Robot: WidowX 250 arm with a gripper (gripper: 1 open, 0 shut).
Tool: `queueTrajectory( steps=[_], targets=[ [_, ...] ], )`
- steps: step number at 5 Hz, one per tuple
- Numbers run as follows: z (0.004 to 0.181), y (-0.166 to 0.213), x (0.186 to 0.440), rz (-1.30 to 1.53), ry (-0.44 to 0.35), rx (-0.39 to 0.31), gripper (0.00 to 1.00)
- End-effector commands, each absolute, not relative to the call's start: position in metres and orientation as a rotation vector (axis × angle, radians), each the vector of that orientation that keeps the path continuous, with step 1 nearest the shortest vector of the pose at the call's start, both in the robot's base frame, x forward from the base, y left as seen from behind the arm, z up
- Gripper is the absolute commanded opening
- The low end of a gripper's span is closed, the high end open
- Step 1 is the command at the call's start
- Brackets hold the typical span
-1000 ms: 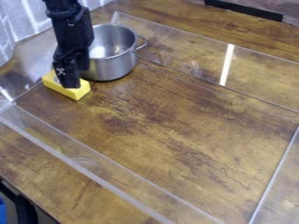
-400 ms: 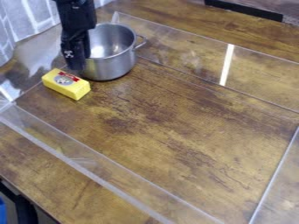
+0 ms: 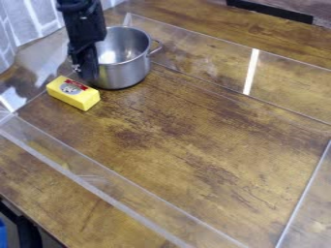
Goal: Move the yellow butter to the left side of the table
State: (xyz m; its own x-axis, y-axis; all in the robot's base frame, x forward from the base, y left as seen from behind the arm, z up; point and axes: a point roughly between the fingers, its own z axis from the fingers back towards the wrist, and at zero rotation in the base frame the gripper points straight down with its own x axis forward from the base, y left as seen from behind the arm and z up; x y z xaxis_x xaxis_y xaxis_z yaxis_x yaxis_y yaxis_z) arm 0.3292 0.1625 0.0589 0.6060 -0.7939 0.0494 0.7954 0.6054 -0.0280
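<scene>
The yellow butter (image 3: 74, 93), a small block with a red-and-white label on top, lies flat near the left edge of the table (image 3: 195, 136). My black gripper (image 3: 80, 68) hangs just above and behind it, clear of the block, between it and the steel pot. Its fingers are shut with nothing between them.
A steel pot (image 3: 120, 56) with a side handle stands right behind the butter, close to the gripper. Clear plastic edging (image 3: 77, 170) runs along the table's front and sides. A brick-patterned curtain hangs at the far left.
The gripper was down on the butter a second ago; it has let go, lifted up and back toward the pot, and its fingers have closed. The butter stays put.
</scene>
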Motion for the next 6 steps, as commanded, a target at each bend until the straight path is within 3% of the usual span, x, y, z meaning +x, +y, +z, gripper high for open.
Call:
queueTrajectory(
  steps=[1, 3, 4, 6],
  targets=[
    [0.081, 0.178, 0.328, -0.879, -0.075, -0.011, 0.0],
    [0.087, 0.189, 0.327, -0.889, -0.079, -0.055, 0.0],
    [0.084, 0.198, 0.332, -0.934, -0.08, -0.081, 1.0],
    [0.086, 0.189, 0.338, -1.11, -0.077, -0.119, 1.0]
  ],
)
